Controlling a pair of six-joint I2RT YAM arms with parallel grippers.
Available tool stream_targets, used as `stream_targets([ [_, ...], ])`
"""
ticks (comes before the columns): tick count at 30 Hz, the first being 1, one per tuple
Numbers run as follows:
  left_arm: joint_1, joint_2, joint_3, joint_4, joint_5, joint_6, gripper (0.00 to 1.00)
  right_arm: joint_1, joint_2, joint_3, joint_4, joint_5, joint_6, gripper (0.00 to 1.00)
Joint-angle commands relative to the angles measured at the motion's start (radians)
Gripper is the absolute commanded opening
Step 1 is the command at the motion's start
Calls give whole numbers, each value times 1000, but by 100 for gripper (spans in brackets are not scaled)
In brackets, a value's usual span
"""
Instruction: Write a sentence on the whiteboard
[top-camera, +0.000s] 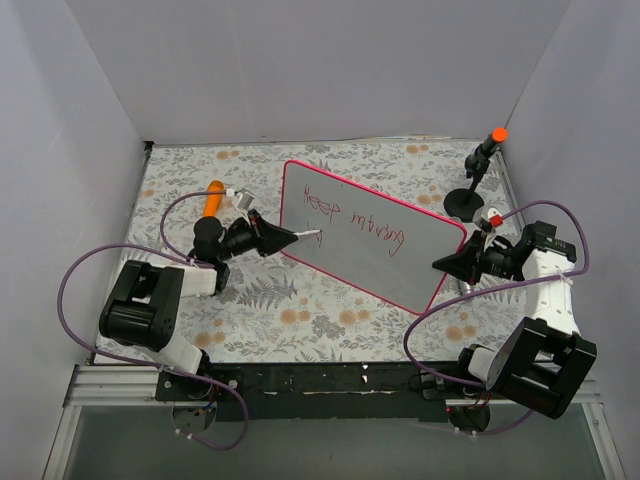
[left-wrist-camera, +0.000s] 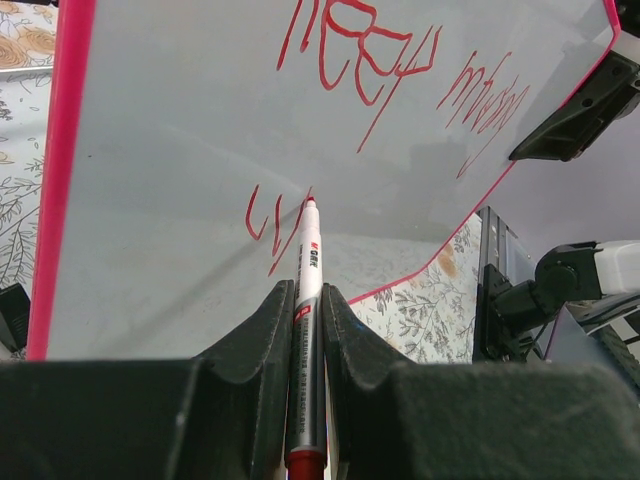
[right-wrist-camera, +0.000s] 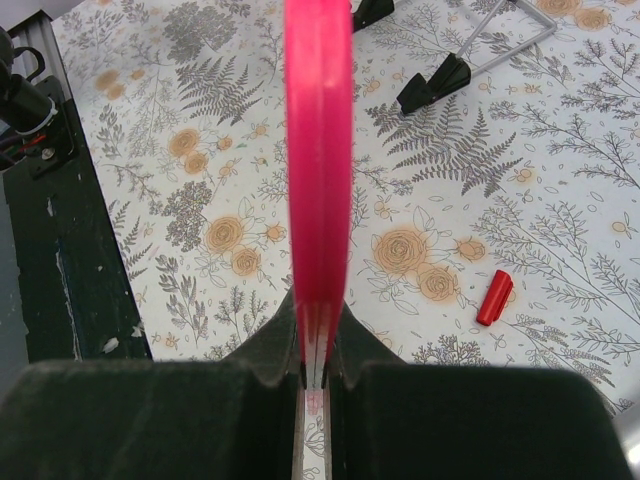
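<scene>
Fingers (left-wrist-camera: 250, 350) of left gripper (left-wrist-camera: 308, 295) clamp marker (left-wrist-camera: 306, 260); right gripper (right-wrist-camera: 318, 335) pinches whiteboard (right-wrist-camera: 318, 150) edge. Sentence (left-wrist-camera: 395, 65): first line written, second barely begun at tip's nine o'clock.

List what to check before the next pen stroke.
1. Marker grip: left gripper is shut on the barrel, which lies straight between its fingers. Ok.
2. Tip contact: the tip looks pressed to the board, at the first strokes of line two. Ok.
3. Board hold: right gripper is clamped on the pink frame edge. Ok.
4. Writing room: there is bare white surface beside the tip. Ok.
5. Sentence: line one is written in red, but the wording is hard to read. Cannot tell.
6. Cap: it lies on the table, apart from the board. Ok.
</scene>
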Motion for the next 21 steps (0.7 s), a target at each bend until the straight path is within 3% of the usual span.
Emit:
stream_targets([
  [1, -13, 17, 56, -6, 1, 15, 0, 4, -13, 7, -6, 41, -39, 1],
  [21, -25, 2, 40, -160, -24, 113, 0, 4, -12, 5, -3, 43, -41, 1],
])
